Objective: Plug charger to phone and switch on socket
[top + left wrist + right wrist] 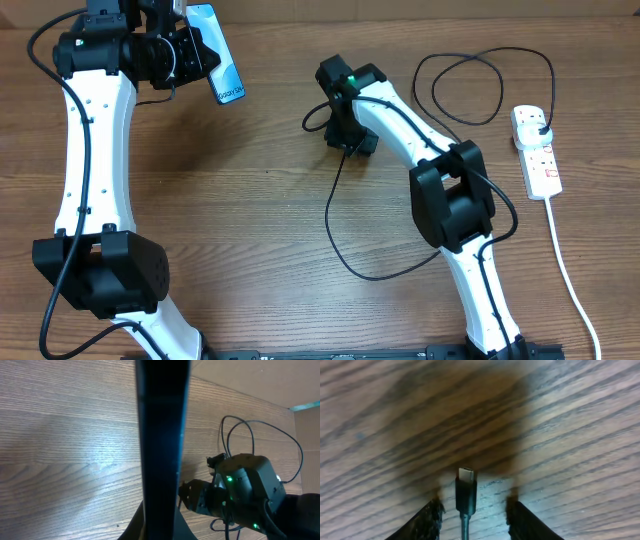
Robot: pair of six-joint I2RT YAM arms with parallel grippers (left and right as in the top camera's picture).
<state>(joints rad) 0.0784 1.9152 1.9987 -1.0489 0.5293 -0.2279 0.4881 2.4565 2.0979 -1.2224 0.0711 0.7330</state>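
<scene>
I hold the phone (217, 52) raised off the bench (250, 190) at its far left, edge-on between the left gripper (185, 55) jaws, while the right gripper (470, 510) has its jaws spread either side of the charger (465, 491) connector, which points forward just above the wood; whether they actually pinch it I cannot tell. To mate them well, I align the connector's axis with the phone's port and confirm a firm hold first. The socket (536, 150) lies at the far right with the white plug already seated.

The wooden desk (250, 200) carries the socket (536, 150) (white) and, seemingly, the looping charger (340, 255) cable.
</scene>
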